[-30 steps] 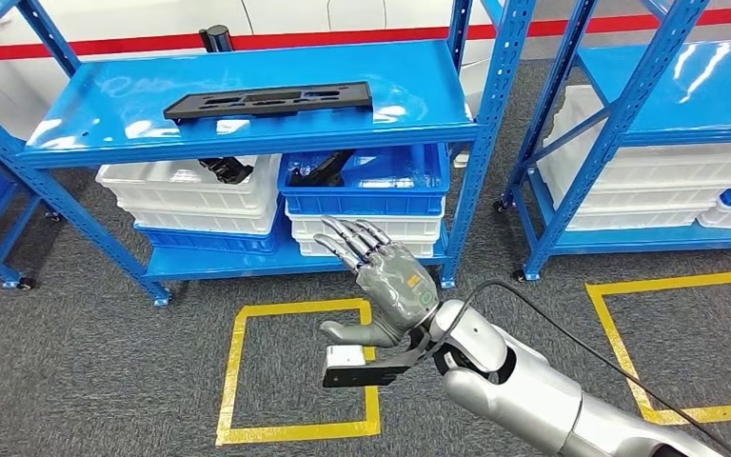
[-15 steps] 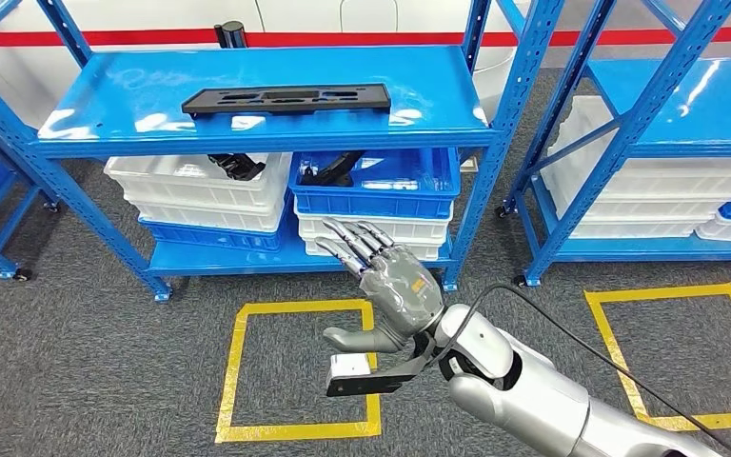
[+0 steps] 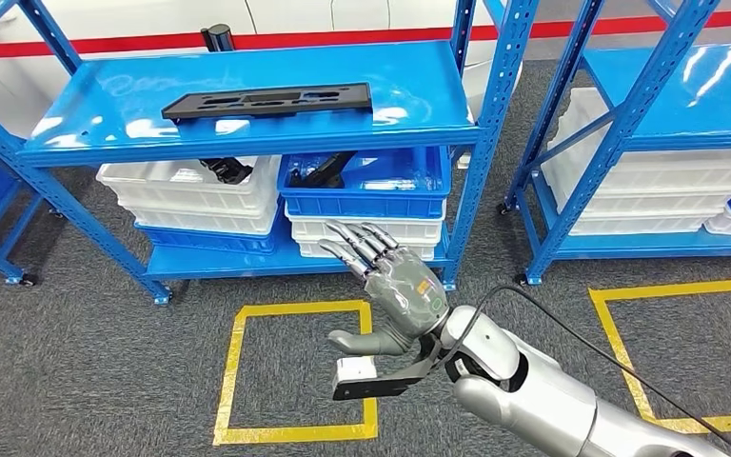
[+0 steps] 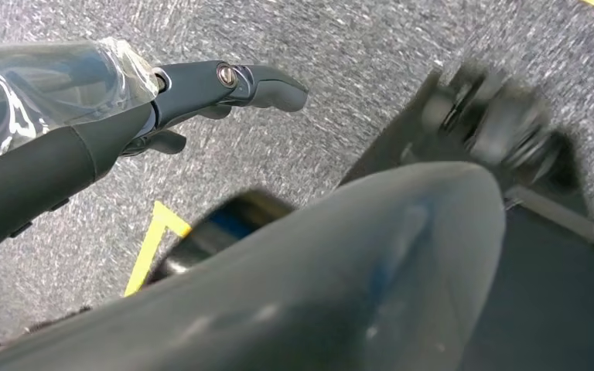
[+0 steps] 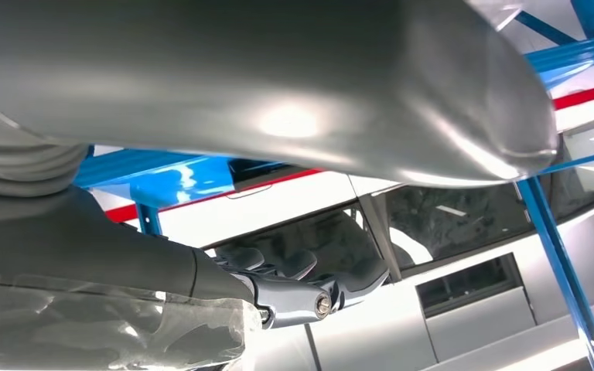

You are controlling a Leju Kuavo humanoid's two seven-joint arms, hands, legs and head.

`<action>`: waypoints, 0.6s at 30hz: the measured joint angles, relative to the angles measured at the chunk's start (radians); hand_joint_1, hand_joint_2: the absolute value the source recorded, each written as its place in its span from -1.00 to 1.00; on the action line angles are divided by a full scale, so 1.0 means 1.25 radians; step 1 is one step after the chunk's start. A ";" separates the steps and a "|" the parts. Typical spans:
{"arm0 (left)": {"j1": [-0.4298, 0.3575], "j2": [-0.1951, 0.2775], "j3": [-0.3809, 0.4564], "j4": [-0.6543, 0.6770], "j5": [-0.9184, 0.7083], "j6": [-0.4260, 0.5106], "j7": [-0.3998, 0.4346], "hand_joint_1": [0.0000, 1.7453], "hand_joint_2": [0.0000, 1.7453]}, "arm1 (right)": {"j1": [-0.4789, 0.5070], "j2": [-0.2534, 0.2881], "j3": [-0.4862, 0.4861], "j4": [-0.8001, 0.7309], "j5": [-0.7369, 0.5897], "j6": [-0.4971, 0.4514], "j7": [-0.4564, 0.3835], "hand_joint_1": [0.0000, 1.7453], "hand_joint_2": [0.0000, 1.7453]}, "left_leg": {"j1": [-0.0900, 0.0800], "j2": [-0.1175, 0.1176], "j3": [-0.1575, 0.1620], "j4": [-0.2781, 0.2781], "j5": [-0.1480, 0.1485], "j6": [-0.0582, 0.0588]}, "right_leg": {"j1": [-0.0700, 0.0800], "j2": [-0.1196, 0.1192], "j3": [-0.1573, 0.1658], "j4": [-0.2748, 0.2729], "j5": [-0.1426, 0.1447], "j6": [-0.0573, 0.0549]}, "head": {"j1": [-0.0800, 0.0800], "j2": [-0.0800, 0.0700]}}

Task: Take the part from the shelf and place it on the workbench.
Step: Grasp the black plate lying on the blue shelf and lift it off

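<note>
Part (image 3: 266,100) lies flat on the top board of the blue shelf (image 3: 247,133), untouched; the right hand (image 3: 395,290) hovers below that shelf, fingers spread and empty. The left hand (image 4: 201,93) hangs loose, holding nothing. Everything remains undone.

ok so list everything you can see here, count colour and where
part: one, black, long and flat, on the upper shelf board
shelf racks: three, blue, at the back on the floor
bins: several white, some blue, stacked on the lower shelves
black pieces: a few, inside the upper bins
floor squares: two, yellow tape, on grey carpet before the racks
cylinder: one, black, behind the middle rack
cable: one, black, along the right arm
right hand: one, grey, raised open before the middle rack
left hand: one, dark, over the carpet
</note>
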 joint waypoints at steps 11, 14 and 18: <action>-0.001 0.002 0.000 0.001 0.000 -0.002 0.000 -1.00 -1.00 | 0.003 -0.002 -0.002 -0.012 -0.005 0.000 0.000 -1.00 -1.00 | -0.012 0.002 0.117 -0.251 0.108 0.044 | 0.005 -0.001 -0.002 0.044 -0.045 0.025 | 0.002 0.000; -0.001 0.002 0.000 0.001 0.000 -0.003 0.000 -1.00 -1.00 | 0.007 -0.004 -0.002 -0.013 -0.006 0.000 0.000 -1.00 -1.00 | -0.011 0.002 0.126 -0.253 0.101 0.052 | 0.004 -0.001 -0.086 0.203 -0.109 0.029 | 0.002 0.000; 0.001 0.002 0.000 0.001 0.000 -0.004 0.000 -1.00 -1.00 | 0.012 -0.006 -0.003 -0.014 -0.006 0.000 0.000 -1.00 -1.00 | -0.010 -0.003 0.144 -0.252 0.087 0.048 | 0.001 -0.001 -0.076 0.139 -0.032 0.031 | 0.002 0.000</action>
